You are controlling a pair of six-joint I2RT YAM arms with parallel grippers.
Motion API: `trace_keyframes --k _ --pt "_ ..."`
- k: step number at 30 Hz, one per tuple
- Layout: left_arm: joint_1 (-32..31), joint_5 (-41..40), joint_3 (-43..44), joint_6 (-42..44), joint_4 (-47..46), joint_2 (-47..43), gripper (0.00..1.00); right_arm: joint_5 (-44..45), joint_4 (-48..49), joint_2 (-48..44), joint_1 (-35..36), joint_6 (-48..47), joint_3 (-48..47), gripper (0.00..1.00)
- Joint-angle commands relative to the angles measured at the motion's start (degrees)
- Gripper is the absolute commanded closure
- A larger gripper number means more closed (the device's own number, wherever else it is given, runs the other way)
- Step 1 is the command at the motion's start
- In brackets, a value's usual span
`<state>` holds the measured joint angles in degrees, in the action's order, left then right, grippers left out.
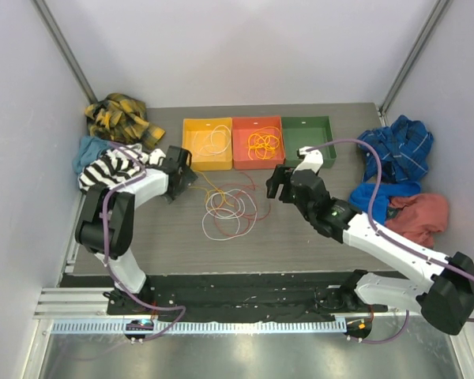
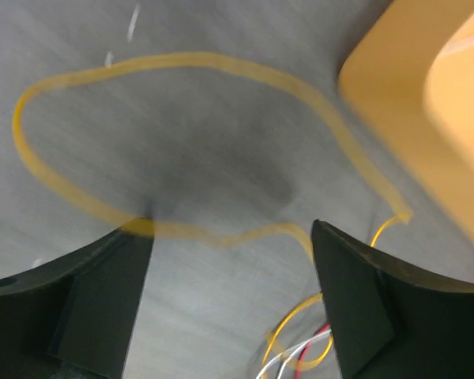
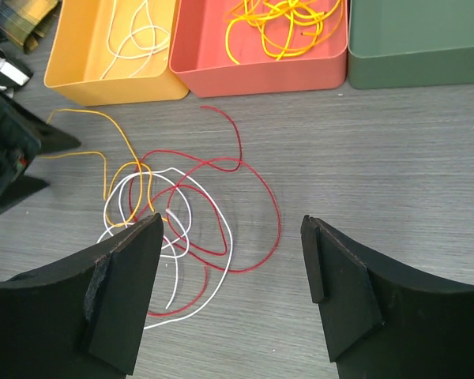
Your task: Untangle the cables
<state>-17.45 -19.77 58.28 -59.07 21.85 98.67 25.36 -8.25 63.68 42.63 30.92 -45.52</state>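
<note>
The cables [image 1: 231, 209] lie in a loose tangle of white, red and yellow-orange loops on the grey table, in front of the trays. My left gripper [image 1: 191, 177] is open at the tangle's upper left. In the left wrist view its jaws [image 2: 231, 229] straddle a yellow-orange cable [image 2: 182, 63] without closing on it, and the tangle's edge [image 2: 304, 351] shows low down. My right gripper [image 1: 278, 186] hovers open at the tangle's right. In the right wrist view it [image 3: 231, 223] is above the red and white loops [image 3: 193, 209] with nothing between its fingers.
A yellow tray [image 1: 208, 166] with a white cable, a red tray [image 1: 258, 165] with yellow-orange cables and a green tray [image 1: 308, 162] stand in a row at the back. Clothes are piled at the left [image 1: 114, 162] and right [image 1: 399, 150] table edges.
</note>
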Motion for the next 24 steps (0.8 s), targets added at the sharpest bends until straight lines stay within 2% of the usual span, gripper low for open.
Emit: trace_keyframes --k 1,5,7,8,9,10,14,17,19,24 --pt "2.16 -1.14 2.71 -5.44 -5.84 4.07 0.19 0.91 0.78 -3.56 -0.01 -1.65 -1.59 0.21" --pt "3.04 -3.17 4.56 -4.83 -6.2 5.91 0.36 1.44 0.6 -5.84 0.08 -2.26 -0.8 0.22" --pt "3.56 -3.34 5.17 -4.04 -6.29 6.09 0.53 1.53 0.43 -6.46 0.0 -2.44 -0.63 0.22" --pt "3.74 -3.26 5.78 -3.34 -5.33 6.09 0.63 1.62 0.17 -6.64 0.08 -2.61 -0.54 0.22" --pt "3.74 -3.0 5.88 -2.81 -4.89 5.22 0.89 1.97 -0.01 -6.73 0.0 -2.62 -0.54 0.23" --pt "3.74 -2.82 5.88 -2.37 -3.93 4.43 1.0 2.14 -0.45 -7.16 0.08 -2.7 -0.54 0.23" --pt "3.13 -1.94 2.9 0.0 0.37 -5.13 1.0 2.5 -0.36 -8.05 0.0 -3.06 -0.27 0.23" --pt "0.94 -0.8 3.5 5.0 4.51 -15.77 1.0 1.71 -0.1 -8.22 -0.01 -2.97 -0.8 0.24" --pt "-2.12 0.08 7.62 8.78 8.72 -22.69 1.0 0.83 -0.1 -8.13 -0.01 -2.62 -1.06 0.24" --pt "-10.92 0.08 19.57 12.66 15.06 -28.89 1.0 -0.4 -1.67 -8.75 0.0 -2.61 -3.61 0.24"
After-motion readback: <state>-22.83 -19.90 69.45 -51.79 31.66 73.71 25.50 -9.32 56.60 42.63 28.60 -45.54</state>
